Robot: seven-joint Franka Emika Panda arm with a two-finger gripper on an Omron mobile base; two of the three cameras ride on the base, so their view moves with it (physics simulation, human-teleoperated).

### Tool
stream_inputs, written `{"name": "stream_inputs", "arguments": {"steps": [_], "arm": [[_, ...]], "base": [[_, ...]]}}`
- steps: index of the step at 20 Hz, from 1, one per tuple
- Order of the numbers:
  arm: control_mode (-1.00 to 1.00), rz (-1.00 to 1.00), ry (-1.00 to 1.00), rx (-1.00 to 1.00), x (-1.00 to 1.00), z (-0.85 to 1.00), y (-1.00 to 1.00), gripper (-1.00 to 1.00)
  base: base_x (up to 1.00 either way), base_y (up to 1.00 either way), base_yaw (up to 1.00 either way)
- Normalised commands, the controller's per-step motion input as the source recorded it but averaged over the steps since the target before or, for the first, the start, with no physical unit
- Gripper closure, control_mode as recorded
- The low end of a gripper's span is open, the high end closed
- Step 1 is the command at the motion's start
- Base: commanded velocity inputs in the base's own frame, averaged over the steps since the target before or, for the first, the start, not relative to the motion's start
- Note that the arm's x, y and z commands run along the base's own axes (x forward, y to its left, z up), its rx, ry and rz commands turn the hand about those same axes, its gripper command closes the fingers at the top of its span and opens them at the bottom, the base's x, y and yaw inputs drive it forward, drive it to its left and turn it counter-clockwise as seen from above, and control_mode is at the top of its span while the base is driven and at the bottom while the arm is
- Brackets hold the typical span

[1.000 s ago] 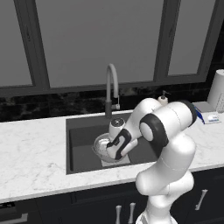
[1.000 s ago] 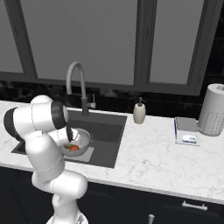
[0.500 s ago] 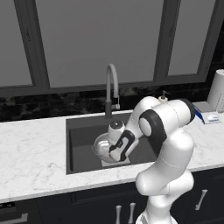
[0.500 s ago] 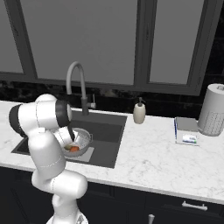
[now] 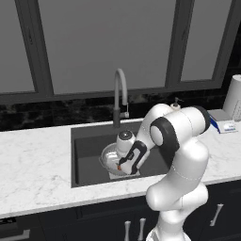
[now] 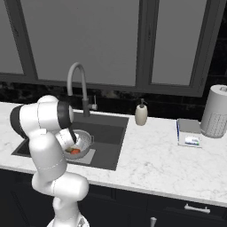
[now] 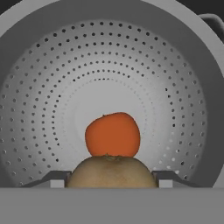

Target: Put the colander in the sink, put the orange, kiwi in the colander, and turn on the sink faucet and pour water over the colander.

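The white marble counter (image 6: 155,159) is carrying the sink (image 5: 89,160), a dark rectangular basin, with the sink faucet (image 5: 119,96) arching over its rear edge. A cream soap dispenser (image 6: 141,113) and a paper towel roll (image 6: 215,111) are standing on the counter to the right of the basin.

The colander (image 7: 52,87) is sitting inside the sink, on the pale drain plate, toward the front of the basin. The arm is reaching down into it from above.

The orange (image 7: 113,134) is lying on the perforated floor of the colander, near its centre. In the right base view it is showing as a red-orange patch inside the bowl.

The kiwi (image 7: 111,172) is sitting between the fingers of the gripper (image 7: 111,180), just in front of the orange. The fingers are standing at either side of the fruit; whether they are pressing on it or already parting from it cannot be told.
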Motion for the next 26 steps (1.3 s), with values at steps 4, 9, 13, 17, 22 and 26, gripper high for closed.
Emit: {"name": "stream_inputs", "arguments": {"steps": [4,9,13,17,22,26], "arm": [[-1.0,0.0,0.0,0.0,0.0,0.0,0.0,-1.0],[-1.0,0.0,0.0,0.0,0.0,0.0,-0.03,-1.0],[-1.0,0.0,0.0,0.0,0.06,0.25,-0.15,-1.0],[-1.0,0.0,-0.04,0.0,0.0,0.73,-0.1,-1.0],[-1.0,0.0,-0.1,0.0,-0.16,0.9,-0.16,-1.0],[-1.0,0.03,-0.14,0.04,-0.14,0.98,-0.37,-1.0]], "base": [[0.0,0.0,0.0],[0.0,0.0,0.0],[0.0,0.0,0.0],[0.0,0.0,0.0],[0.0,0.0,0.0],[0.0,0.0,0.0]]}}
